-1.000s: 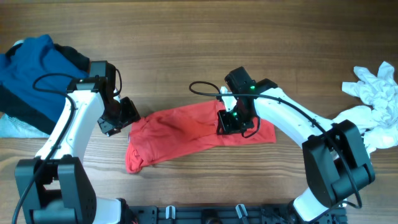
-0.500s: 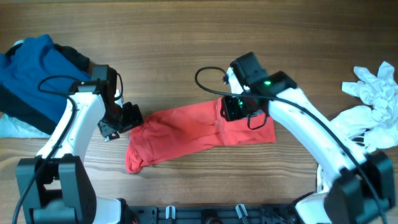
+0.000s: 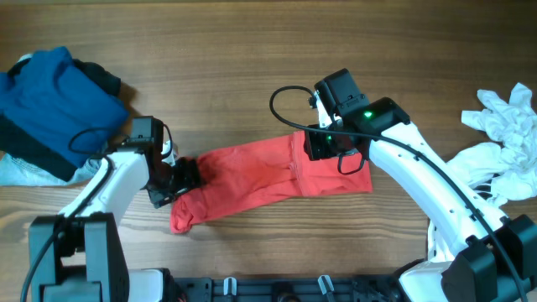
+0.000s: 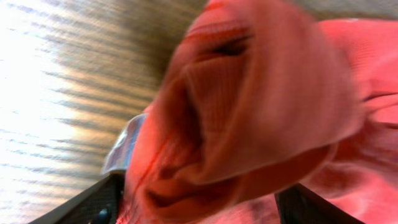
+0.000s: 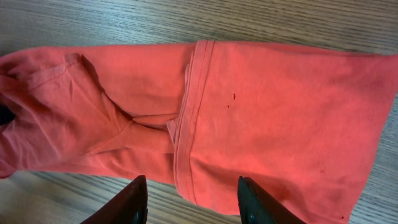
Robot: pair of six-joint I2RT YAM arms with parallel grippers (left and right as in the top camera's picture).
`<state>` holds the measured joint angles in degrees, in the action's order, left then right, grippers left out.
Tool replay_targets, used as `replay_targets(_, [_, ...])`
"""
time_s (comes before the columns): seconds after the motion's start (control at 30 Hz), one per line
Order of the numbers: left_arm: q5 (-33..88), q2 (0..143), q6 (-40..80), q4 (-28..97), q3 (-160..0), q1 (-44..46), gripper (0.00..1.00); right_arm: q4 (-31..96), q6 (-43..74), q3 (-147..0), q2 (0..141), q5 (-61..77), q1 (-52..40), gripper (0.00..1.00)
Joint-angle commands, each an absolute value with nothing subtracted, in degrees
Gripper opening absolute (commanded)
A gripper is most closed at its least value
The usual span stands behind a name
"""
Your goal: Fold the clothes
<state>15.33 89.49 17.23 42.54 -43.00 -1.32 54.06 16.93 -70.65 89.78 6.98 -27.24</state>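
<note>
Left gripper (image 3: 183, 178) wide around bunched end of one red T-shirt (image 3: 260, 172), hold unclear, right gripper (image 5: 191, 183) part-open, empty

Red T-shirt (image 3: 252, 174), blue garment (image 3: 50, 84), white cloths (image 3: 503, 122), brown wood-grain table (image 3: 252, 50)

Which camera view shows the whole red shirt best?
The overhead view. There the shirt shows as one long strip with both ends in frame, so its whole outline can be read. The right wrist view shows it closer, with a seam clear, but the picture cuts off its ends. The left wrist view shows only a blurred bunch of red cloth.
</note>
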Motion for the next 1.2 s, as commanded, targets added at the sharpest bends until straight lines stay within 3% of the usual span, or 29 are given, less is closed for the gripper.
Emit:
replay_targets(0.0, [21.6, 91.7, 16.5, 39.2, -38.4, -1.3, 0.73, 54.1, 18.2, -71.2, 89.8, 5.8, -27.4, 0.47])
replay_targets(0.07, [21.7, 91.7, 16.5, 39.2, -38.4, -1.3, 0.55, 54.0, 18.2, -71.2, 89.8, 5.8, -27.4, 0.47])
replay_targets(0.2, [23.2, 91.7, 16.7, 38.9, -38.4, -1.3, 0.31, 54.1, 18.2, -71.2, 89.8, 5.8, -27.4, 0.47])
replay_targets(0.3, [23.8, 91.6, 16.7, 38.5, -38.6, -1.3, 0.04, 54.1, 18.2, -71.2, 89.8, 5.8, -27.4, 0.47])
replay_targets(0.6, [23.5, 91.6, 16.7, 41.3, -45.9, -1.8, 0.04, 54.6, 18.2, -71.2, 89.8, 5.7, -27.4, 0.47])
replay_targets(0.8, [19.2, 91.6, 16.6, 45.5, -50.4, -8.0, 0.04, 55.6, 21.1, -71.2, 89.8, -0.8, -26.8, 0.47])
replay_targets(1.03, [14.3, 91.6, 16.3, 54.8, -64.1, -19.0, 0.04, 57.0, 19.9, -71.2, 89.8, -1.5, -17.7, 0.48])
replay_targets(1.17, [18.9, 91.6, 17.1, 61.6, -72.9, -17.7, 0.04, 57.5, 18.0, -71.2, 89.8, -1.5, -15.7, 0.47])
